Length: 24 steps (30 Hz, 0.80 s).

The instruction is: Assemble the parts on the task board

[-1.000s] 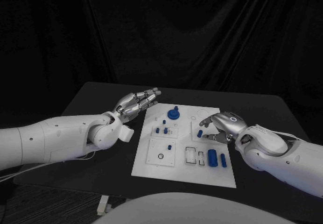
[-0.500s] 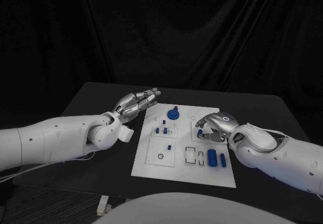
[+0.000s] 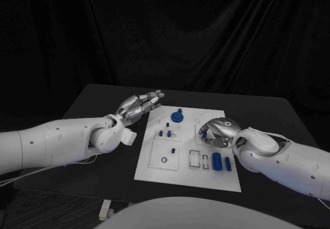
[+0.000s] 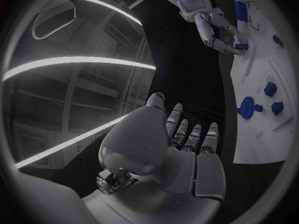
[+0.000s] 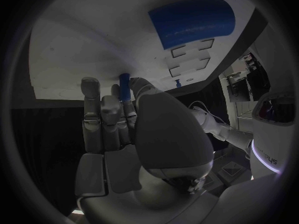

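Your small blue peg (image 5: pixel 124 85) stands pinched in the fingertips of the silver right hand (image 3: pixel 219 132), low over the right half of the white rectangular task board (image 3: pixel 155 169) mid-table. Your silver left hand (image 3: pixel 139 104) hovers empty beside the board's far left corner, fingers spread.

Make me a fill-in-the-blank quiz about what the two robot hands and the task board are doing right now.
1. The right robot hand pinches a small ____ peg over the task board.
2. The left robot hand holds ____, its fingers apart.
3. The left robot hand hovers beside the board's ____ edge in the head view.
4. The task board is coloured ____.

Missing words: blue; nothing; left; white
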### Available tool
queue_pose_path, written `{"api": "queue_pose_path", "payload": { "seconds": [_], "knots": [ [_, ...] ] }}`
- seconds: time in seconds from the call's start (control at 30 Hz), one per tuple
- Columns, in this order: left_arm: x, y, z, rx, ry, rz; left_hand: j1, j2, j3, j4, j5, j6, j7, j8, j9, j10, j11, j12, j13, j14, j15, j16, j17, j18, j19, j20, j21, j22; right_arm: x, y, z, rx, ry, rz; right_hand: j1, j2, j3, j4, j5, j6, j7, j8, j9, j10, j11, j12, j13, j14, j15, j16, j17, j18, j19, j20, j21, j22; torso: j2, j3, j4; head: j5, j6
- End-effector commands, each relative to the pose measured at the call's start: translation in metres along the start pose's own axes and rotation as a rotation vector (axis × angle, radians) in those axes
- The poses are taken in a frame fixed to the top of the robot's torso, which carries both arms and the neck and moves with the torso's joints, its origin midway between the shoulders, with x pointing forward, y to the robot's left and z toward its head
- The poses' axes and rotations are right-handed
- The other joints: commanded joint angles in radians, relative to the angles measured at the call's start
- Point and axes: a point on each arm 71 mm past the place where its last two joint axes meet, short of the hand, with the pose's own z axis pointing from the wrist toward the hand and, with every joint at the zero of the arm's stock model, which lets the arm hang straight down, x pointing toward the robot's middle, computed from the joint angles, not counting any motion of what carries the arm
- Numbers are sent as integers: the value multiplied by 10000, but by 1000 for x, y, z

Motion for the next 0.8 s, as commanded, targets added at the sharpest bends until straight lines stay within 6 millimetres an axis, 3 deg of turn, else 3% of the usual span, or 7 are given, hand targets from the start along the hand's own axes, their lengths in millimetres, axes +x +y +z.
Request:
{"api": "queue_pose_path", "payload": {
  "seconds": [0.03, 0.3, 0.6, 0.67, 0.7, 0.8],
  "knots": [
    [2, -1, 0, 214, 90, -149, 90, 52, 13, -6, 35, 68, -4, 48, 16, 23, 75, 28, 14, 9, 43, 49, 14, -50, 57, 1, 36, 13, 2, 0, 0, -30, 134, 41, -44, -130, 110, -23, 36, 198, 12, 95, 55, 203, -25, -8, -15, -84, 20, -13, 2, -56, -89, 17, 103, 656, 1, -1, 0, -10, -1],
    [2, 0, 1, 189, 117, -170, 101, 53, 16, -10, 37, 72, -1, 50, 16, 22, 78, 29, 14, 10, 48, 53, 14, -50, 73, 3, 44, 45, 0, 2, -2, -171, -96, 90, 66, -148, 380, -330, 6, 701, -60, 355, 330, 796, -173, 140, 49, -120, -93, -43, -49, -37, -157, -69, 238, 658, -1, 0, -2, 11, -1],
    [2, 0, 1, 155, 125, -180, 115, 56, 21, -13, 41, 83, 3, 54, 17, 22, 82, 35, 15, 9, 53, 52, 14, -50, 80, 4, 48, 46, -3, 4, -6, -322, -507, 151, 146, -65, 496, -603, -421, 859, -93, 456, 550, 1007, -230, 184, 105, -69, -147, -15, -20, -53, -158, -129, 461, 672, 2, -3, -6, 64, -1],
    [2, 0, 0, 146, 127, -183, 125, 59, 25, -16, 45, 116, 6, 60, 21, 22, 86, 39, 15, 9, 55, 55, 14, -51, 87, 5, 51, 58, -4, 3, -7, -320, -568, 160, 197, -50, 806, -746, -1371, 827, -103, 417, 670, 1029, -225, 115, 105, -82, -163, -48, -55, -61, -225, -144, 559, 668, 1, -3, -3, 73, -1],
    [2, 0, 0, 140, 128, -185, 125, 59, 25, -16, 45, 116, 6, 60, 21, 22, 86, 39, 15, 9, 55, 55, 14, -51, 87, 5, 51, 58, -5, 3, -8, -319, -594, 165, 182, -77, 967, -769, -1648, 831, -94, 405, 707, 1052, -232, 98, 107, -76, -158, -44, -47, -60, -245, -148, 600, 669, 0, -3, -4, 82, -1],
    [2, 0, 0, 122, 133, -190, 145, 64, 33, -21, 52, 191, 15, 77, 29, 22, 96, 43, 16, 10, 58, 62, 15, -54, 97, 6, 56, 62, -6, 3, -10, -316, -673, 183, 154, -121, 1159, -808, -1777, 868, -93, 406, 765, 1113, -241, 100, 121, -82, -160, -60, -70, -55, -274, -151, 637, 665, -4, -2, -6, 105, -1]
  ]
}}
